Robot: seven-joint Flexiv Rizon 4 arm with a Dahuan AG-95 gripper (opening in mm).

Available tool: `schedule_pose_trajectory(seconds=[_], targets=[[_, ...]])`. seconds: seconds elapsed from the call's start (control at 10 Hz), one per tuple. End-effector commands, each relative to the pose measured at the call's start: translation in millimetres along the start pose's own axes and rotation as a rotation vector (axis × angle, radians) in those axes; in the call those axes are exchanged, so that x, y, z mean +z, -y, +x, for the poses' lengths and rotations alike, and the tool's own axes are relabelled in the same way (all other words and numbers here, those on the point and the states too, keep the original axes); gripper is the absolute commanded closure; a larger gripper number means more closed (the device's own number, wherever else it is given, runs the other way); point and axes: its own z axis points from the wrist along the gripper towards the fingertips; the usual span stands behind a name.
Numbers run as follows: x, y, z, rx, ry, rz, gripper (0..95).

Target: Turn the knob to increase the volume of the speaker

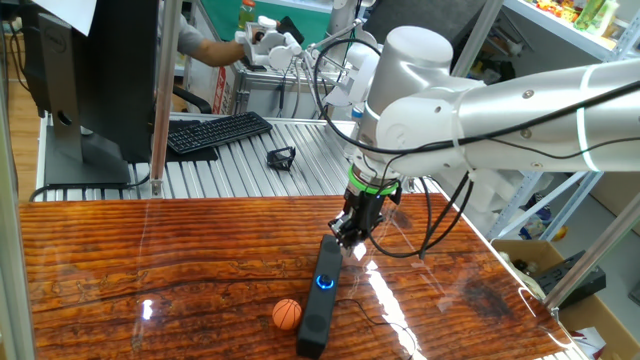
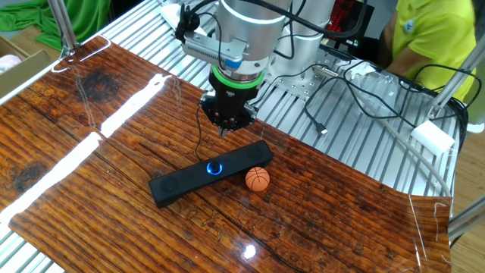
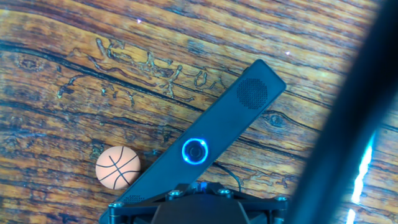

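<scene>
The speaker (image 1: 318,305) is a long black bar lying on the wooden table; it also shows in the other fixed view (image 2: 182,182) and the hand view (image 3: 239,115). The knob (image 1: 324,282) glows with a blue ring near the bar's middle (image 2: 215,167) (image 3: 195,151). My gripper (image 1: 350,232) (image 2: 225,127) hangs above the table just past the speaker's far end, a little above and behind the knob. Its fingers look closed together and hold nothing. In the hand view only the hand's dark body shows at the bottom edge; the fingertips are hidden.
A small orange ball (image 1: 287,314) (image 2: 258,178) lies beside the speaker (image 3: 118,167). A thin cable runs from the speaker. A black keyboard (image 1: 215,132), a monitor (image 1: 100,70) and a small black clip (image 1: 281,158) are on the metal bench behind. A person stands nearby.
</scene>
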Motion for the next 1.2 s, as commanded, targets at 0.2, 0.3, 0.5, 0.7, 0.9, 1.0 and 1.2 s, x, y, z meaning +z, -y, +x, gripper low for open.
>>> schedule_pose_trajectory(seconds=[0.2,0.3,0.5,0.7,0.9,1.0,1.2], targets=[[0.8,-0.1,-1.2,0.005,-0.007,0.006,95.0],[0.8,0.0,-1.9,0.006,-0.011,0.006,95.0],[1.7,0.5,-5.1,0.021,-0.016,0.001,95.0],[3.2,0.5,-7.3,0.038,-0.025,0.005,95.0],[7.7,-0.8,-9.7,0.048,-0.022,0.012,95.0],[10.8,-1.3,-12.3,0.053,-0.021,0.011,95.0],[14.1,-0.3,-18.5,0.045,-0.035,0.008,95.0]])
